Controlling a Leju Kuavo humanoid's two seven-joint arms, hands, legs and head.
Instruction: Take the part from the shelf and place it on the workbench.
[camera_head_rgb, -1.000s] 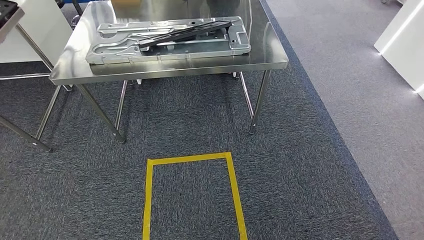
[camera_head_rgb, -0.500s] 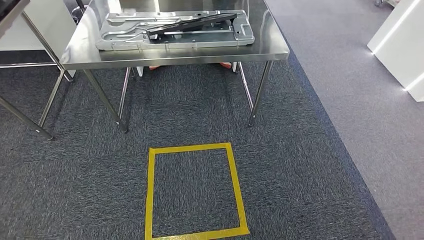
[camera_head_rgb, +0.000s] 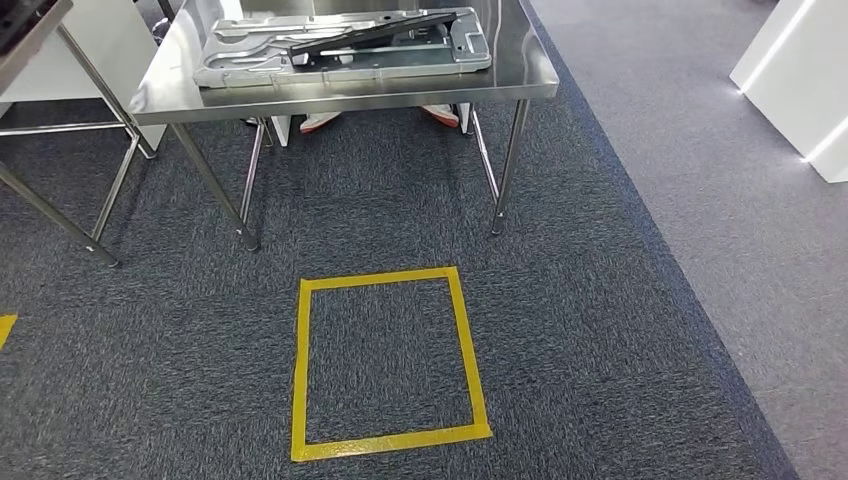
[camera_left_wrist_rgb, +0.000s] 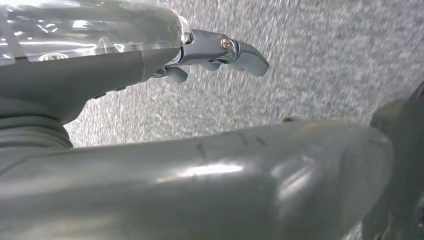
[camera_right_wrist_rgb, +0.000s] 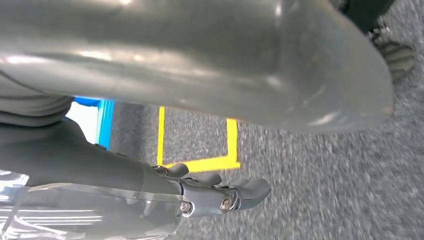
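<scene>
A steel workbench (camera_head_rgb: 525, 78) stands ahead at the top of the head view. On it lies a large flat silver metal part (camera_head_rgb: 250, 66) with a long black piece (camera_head_rgb: 372, 31) resting across it. My left hand (camera_left_wrist_rgb: 150, 60) hangs over grey carpet, its fingers (camera_left_wrist_rgb: 246, 53) stretched out and holding nothing. In the right wrist view, my right hand (camera_right_wrist_rgb: 150, 192) also hangs over the carpet, fingers (camera_right_wrist_rgb: 250, 191) extended and apart, with nothing in it.
A yellow tape square (camera_head_rgb: 300, 370) marks the carpet in front of the workbench; another square's tape (camera_right_wrist_rgb: 200, 163) shows past my right hand. A person's shoes (camera_head_rgb: 318, 121) stand under the workbench. Another metal-legged stand (camera_head_rgb: 60, 210) is at the left, a white cabinet (camera_head_rgb: 800, 80) at the right.
The whole picture has shifted: the workbench sits higher and farther, and the yellow square now shows whole. The camera has moved; the things on the workbench have not.
</scene>
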